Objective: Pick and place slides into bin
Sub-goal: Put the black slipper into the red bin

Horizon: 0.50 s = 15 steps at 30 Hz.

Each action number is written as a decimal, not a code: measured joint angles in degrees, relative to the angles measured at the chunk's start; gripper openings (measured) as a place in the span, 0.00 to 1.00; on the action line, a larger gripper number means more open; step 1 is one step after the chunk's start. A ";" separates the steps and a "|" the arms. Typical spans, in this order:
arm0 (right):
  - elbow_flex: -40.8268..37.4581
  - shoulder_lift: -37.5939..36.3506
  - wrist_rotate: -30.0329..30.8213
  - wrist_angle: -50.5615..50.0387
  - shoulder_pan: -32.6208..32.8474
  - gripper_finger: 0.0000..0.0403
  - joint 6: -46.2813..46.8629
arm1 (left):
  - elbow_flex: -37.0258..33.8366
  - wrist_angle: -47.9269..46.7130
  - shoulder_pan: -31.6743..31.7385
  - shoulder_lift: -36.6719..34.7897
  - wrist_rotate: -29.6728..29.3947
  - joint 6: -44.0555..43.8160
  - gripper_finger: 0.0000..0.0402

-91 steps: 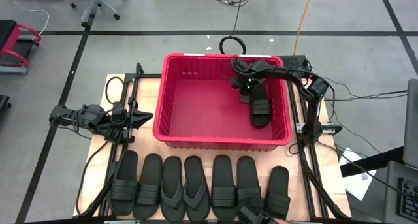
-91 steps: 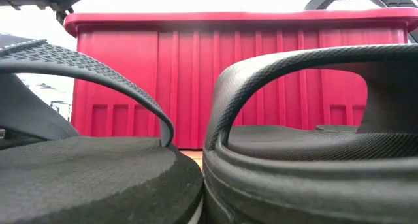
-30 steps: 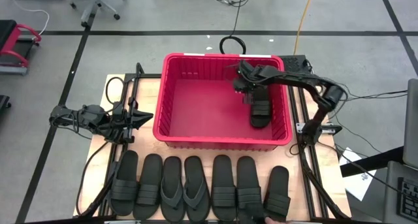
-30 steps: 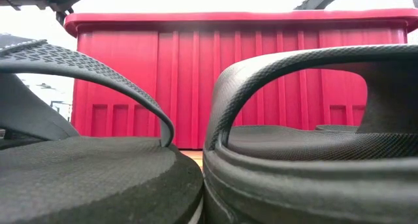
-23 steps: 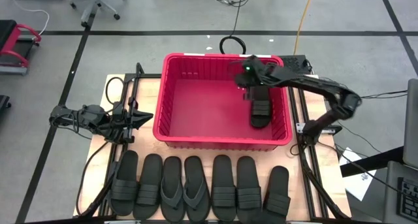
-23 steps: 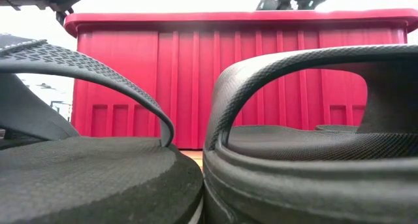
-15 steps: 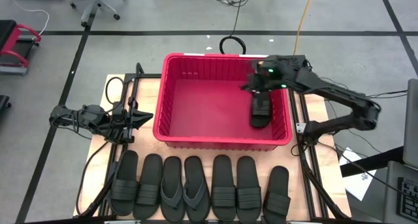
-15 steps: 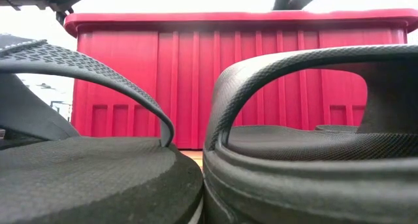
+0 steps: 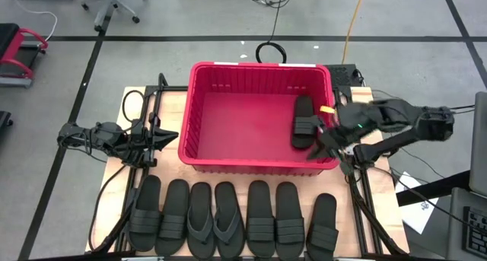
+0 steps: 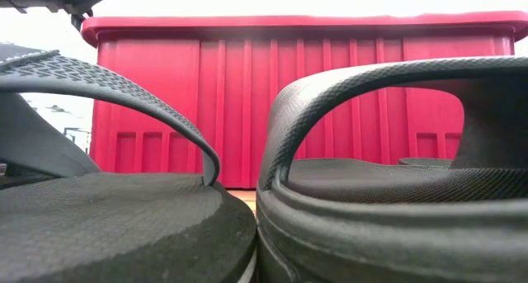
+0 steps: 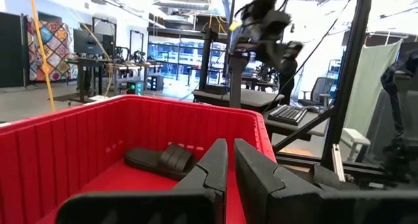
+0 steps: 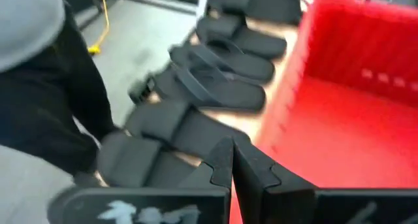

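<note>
The red bin [image 9: 259,167] stands mid-table; it fills the low view [image 10: 305,93]. One black slide [image 9: 303,122] lies flat on the bin's floor by its right wall, also seen in the left wrist view [image 11: 160,162]. Several more black slides [image 9: 228,219] lie side by side on the table along its near edge; two of them fill the low view [image 10: 388,200]. My right gripper [image 9: 318,144] hovers over the bin's near right corner, shut and empty [image 12: 232,165]. My left gripper [image 9: 169,135] waits left of the bin, shut and empty [image 11: 230,165].
A person in dark clothing [image 12: 59,100] stands at the table's near right. Black frame rails [image 9: 358,185] run along the table's right and left sides. Cables [image 9: 268,52] lie on the floor behind the bin.
My right gripper has risen from the slide in the bin and swung toward the table's right and near edges, ending over the bin's near right corner. The slide stays on the bin's floor. A hand that showed at the near edge is gone from the high view.
</note>
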 joint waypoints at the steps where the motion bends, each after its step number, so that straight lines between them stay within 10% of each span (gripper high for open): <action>1: 0.69 0.40 1.98 1.04 3.06 0.00 2.31 | 0.00 -0.01 -0.01 0.01 0.00 0.34 0.06; 15: 1.27 10.86 -1.98 1.56 32.50 0.00 41.05 | 0.00 -6.51 0.01 0.00 0.00 1.36 0.06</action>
